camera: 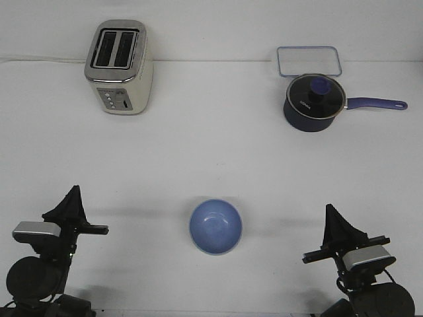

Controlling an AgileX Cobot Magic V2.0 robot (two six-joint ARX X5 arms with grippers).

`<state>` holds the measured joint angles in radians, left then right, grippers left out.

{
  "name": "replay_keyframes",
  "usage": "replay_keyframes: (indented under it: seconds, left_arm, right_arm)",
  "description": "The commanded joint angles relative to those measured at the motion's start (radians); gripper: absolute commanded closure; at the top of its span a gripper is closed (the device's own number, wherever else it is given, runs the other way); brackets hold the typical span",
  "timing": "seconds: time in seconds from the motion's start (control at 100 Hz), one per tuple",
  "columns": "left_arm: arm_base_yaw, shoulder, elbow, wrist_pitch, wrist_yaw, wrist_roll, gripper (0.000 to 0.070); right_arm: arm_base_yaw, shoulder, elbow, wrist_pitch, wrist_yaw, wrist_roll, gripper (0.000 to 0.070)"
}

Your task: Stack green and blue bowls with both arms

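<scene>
A light periwinkle blue bowl [215, 226] stands upright on the white table, near the front and midway between the arms. No green bowl shows in this view. My left gripper [73, 193] rests at the front left, pointing up, its fingers together in a single point and holding nothing. My right gripper [329, 211] rests at the front right the same way, fingers together and empty. Both grippers are well apart from the bowl, one on each side of it.
A cream and silver toaster [119, 66] stands at the back left. A dark blue lidded saucepan [314, 102] with a long handle pointing right stands at the back right, and a clear rectangular container [308, 61] lies behind it.
</scene>
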<state>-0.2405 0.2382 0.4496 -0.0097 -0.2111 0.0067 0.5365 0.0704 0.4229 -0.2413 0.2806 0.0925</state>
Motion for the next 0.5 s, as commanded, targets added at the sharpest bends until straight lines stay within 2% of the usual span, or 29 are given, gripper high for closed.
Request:
replay_keyframes:
  seconds: [0.0,0.3,0.33,0.43,0.49]
  left_arm:
    - [-0.002,-0.002,0.010,0.011,-0.005,0.001,0.0686]
    - [0.011,-0.013,0.002,0.011,0.001,0.003,0.0686]
    - [0.027,-0.016,-0.005,0.012,0.016,0.003,0.0686]
    - [0.098,-0.047,-0.066,0.016,0.164,0.005,0.0686]
    - [0.133,-0.076,-0.116,0.021,0.200,0.003,0.0686]
  right_arm:
    - [0.007,-0.005,0.003,0.010,-0.003,-0.008,0.0700]
    - [0.007,-0.005,0.003,0.010,-0.003,-0.008,0.0700]
    - [0.007,-0.005,0.003,0.010,-0.003,-0.008,0.0700]
    - [0.007,-0.005,0.003,0.010,-0.003,-0.008,0.0700]
    - [0.007,-0.005,0.003,0.010,-0.003,-0.008,0.0700]
